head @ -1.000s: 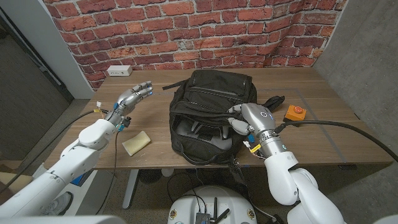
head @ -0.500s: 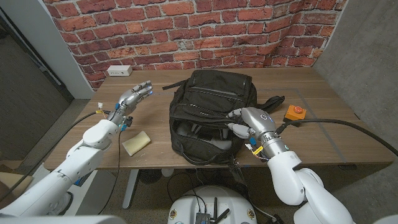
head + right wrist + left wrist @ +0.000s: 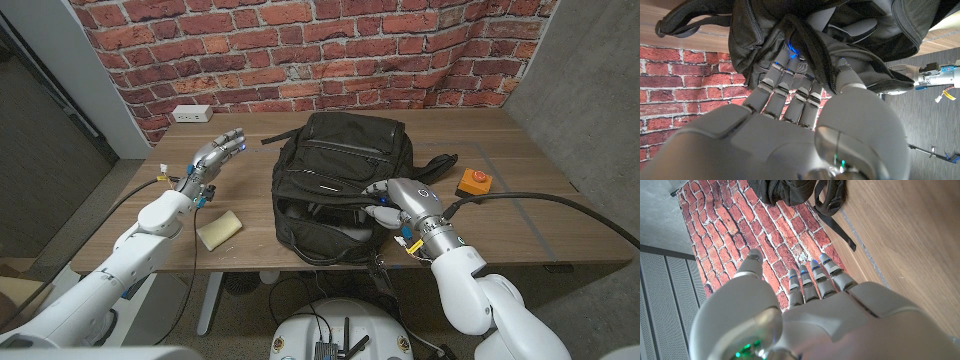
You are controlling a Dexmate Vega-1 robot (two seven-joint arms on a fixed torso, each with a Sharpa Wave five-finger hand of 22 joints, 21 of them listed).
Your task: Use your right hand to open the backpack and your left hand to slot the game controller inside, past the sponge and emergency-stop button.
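Note:
The black backpack lies in the middle of the wooden table with its front opening parted. A pale grey shape, seemingly the game controller, lies inside the opening; it is also visible in the right wrist view. My right hand grips the fabric rim at the opening's right side, fingers hooked into the backpack. Well left of the bag, my left hand hovers above the table with its fingers apart, holding nothing. The yellow sponge lies left of the bag. The orange emergency-stop button sits to its right.
A white power outlet box sits at the table's back left by the brick wall. The backpack's strap trails toward the button, and a strap also shows past my left hand. A black cable crosses the table's right side.
My right hand has shifted a little toward the table's front edge with the bag's rim, and the opening looks narrower. The left hand has barely moved.

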